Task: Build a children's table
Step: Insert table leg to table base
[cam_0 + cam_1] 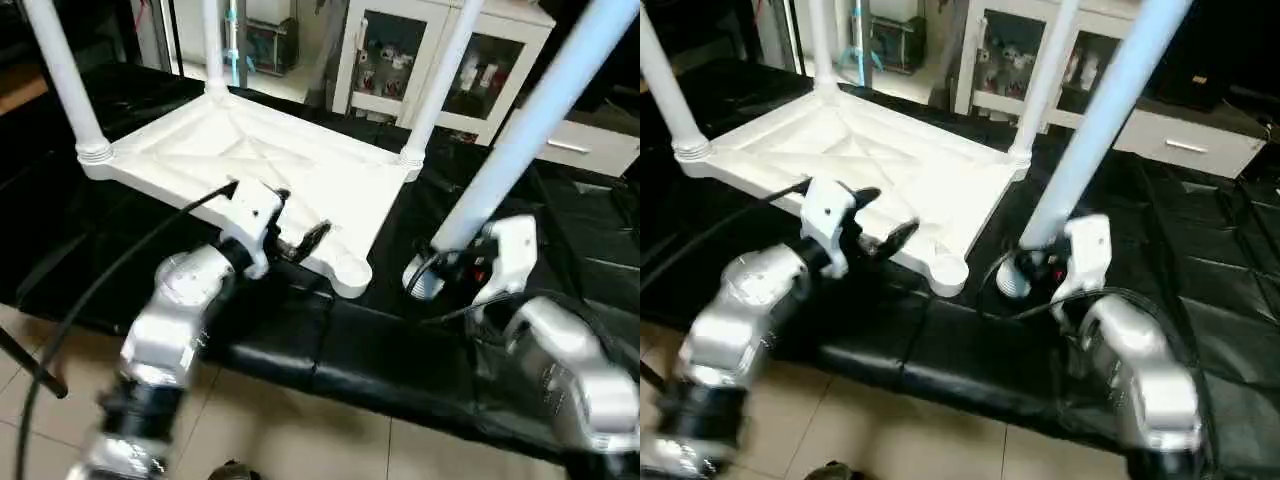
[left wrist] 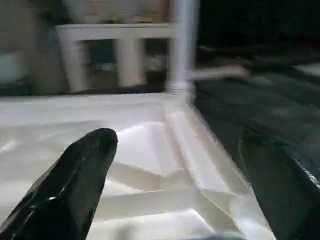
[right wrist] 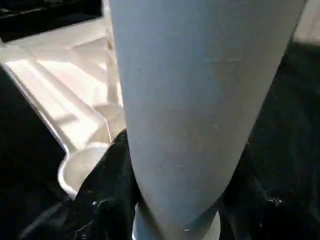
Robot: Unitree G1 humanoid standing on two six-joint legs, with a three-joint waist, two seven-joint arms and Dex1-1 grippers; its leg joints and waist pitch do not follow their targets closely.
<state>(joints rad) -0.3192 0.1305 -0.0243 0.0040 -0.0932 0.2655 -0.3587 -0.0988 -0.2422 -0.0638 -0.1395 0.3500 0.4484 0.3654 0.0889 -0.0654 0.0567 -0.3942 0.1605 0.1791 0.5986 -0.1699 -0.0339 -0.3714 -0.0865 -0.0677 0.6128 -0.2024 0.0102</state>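
Nearest us, the right gripper (image 1: 447,268) has its jaws half closed around the thick lower end of the fourth leg (image 1: 535,120), gripping low near the threaded foot so the long tube can be steered; the leg leans up and away to the right, its base hovering just beside the free corner socket (image 1: 352,275) of the tabletop (image 1: 290,170). My read: that empty near-right lobe is where this leg has to go

Over on the left, the left gripper (image 1: 300,232) is spread wide, holding nothing, poised over the near edge of the tabletop; one black finger (image 2: 75,180) sits above the ribbed plastic, the other beyond the rim. Probably there to steady the top while the leg is screwed in

The tabletop lies upside down on the black-cloth table (image 1: 330,350), ribs up, so the sockets face up. Three legs (image 1: 65,75) already stand in the other corners

Farther back, a white cabinet (image 1: 440,60) with glass doors and small items inside. No brand, label or writing is legible anywhere
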